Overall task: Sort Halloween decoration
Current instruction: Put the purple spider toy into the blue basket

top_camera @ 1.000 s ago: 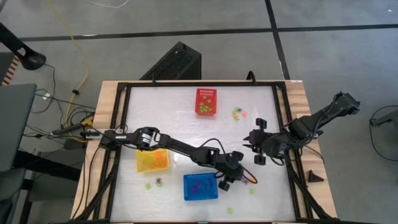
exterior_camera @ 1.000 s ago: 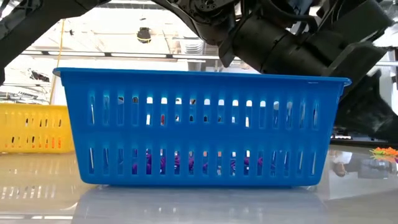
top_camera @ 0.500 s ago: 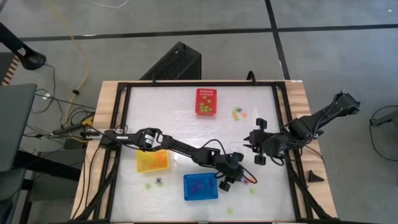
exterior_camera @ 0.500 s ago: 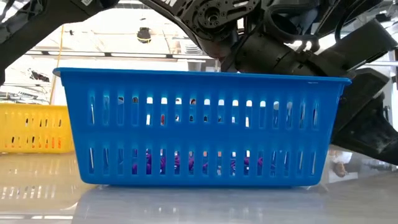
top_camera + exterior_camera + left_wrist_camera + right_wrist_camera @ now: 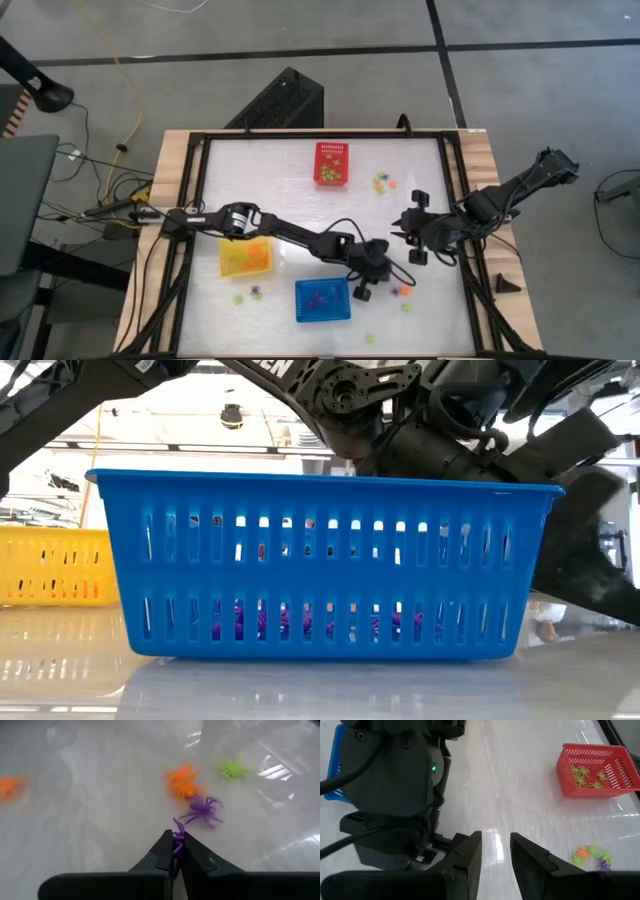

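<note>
Left gripper (image 5: 175, 849) jaws pinching a purple spider (image 5: 178, 836) just off the blue basket's (image 5: 323, 301) right side, right gripper (image 5: 495, 851) jaws standing apart, waiting near the worktop's (image 5: 300, 190) right edge.

Purple spider trinket (image 5: 178, 838) pinched in left claw (image 5: 175, 851); orange (image 5: 183, 780), purple (image 5: 203, 809), green (image 5: 232, 768) spiders loose on table

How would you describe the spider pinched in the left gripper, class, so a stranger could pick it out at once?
Start at the blue basket near the table's front edge, then move to the left gripper just beside its right end. Pinched between its shut fingers is a purple spider. Unlike the loose purple spider, orange spider and green spider lying beyond it, this one is gripped.
</note>
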### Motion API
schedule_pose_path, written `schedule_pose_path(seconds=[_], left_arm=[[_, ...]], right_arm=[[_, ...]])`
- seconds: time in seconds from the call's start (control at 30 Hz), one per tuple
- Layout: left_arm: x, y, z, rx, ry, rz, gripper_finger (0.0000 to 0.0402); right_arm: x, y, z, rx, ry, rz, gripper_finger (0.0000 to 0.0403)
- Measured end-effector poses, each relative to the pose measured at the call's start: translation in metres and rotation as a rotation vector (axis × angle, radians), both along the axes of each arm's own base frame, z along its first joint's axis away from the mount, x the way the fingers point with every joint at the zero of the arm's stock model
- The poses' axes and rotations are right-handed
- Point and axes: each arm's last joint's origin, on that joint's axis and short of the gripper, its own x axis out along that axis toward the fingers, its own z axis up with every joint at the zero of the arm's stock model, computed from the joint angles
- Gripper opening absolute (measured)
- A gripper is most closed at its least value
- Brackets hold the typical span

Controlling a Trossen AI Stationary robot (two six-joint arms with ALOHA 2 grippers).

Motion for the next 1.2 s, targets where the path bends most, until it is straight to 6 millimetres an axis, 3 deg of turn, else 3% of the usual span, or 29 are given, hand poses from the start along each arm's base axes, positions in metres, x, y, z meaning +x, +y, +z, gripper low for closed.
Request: schedule_pose_path(seconds=[0.17, 0.3, 0.4, 0.5, 0.6, 0.67, 0.9, 1.03, 1.2], left_arm=[[-0.012, 0.017, 0.045, 0.097, 0.057, 0.023, 0.0003], [-0.033, 0.034, 0.112, 0.172, 0.054, 0.063, 0.0002], [-0.057, 0.053, 0.150, 0.187, 0.089, 0.101, 0.0001], [-0.088, 0.068, 0.173, 0.144, 0.182, 0.145, 0.0001], [-0.122, 0.064, 0.187, 0.068, 0.202, 0.142, 0.0001], [-0.143, 0.042, 0.185, 0.024, 0.187, 0.098, 0.0001], [-0.190, -0.026, 0.141, -0.056, 0.002, -0.037, 0.0000], [-0.200, -0.048, 0.112, -0.134, -0.053, -0.035, 0.0000], [-0.198, -0.060, 0.093, -0.171, -0.052, -0.051, 0.0001]], right_arm=[[-0.001, 0.002, 0.000, -0.003, 0.005, 0.011, 0.0134], [-0.002, 0.004, 0.000, -0.003, 0.005, 0.024, 0.0134], [-0.003, 0.005, 0.000, 0.004, 0.003, 0.025, 0.0134], [-0.004, 0.006, -0.001, 0.034, 0.002, 0.007, 0.0134], [-0.005, 0.009, -0.001, 0.050, 0.003, 0.011, 0.0134], [-0.007, 0.012, -0.001, 0.057, 0.002, 0.021, 0.0134], [-0.007, 0.018, 0.001, 0.079, -0.034, 0.045, 0.0134], [-0.003, 0.018, 0.005, 0.094, -0.077, 0.044, 0.0134], [0.002, 0.015, 0.008, 0.075, -0.110, 0.052, 0.0134]])
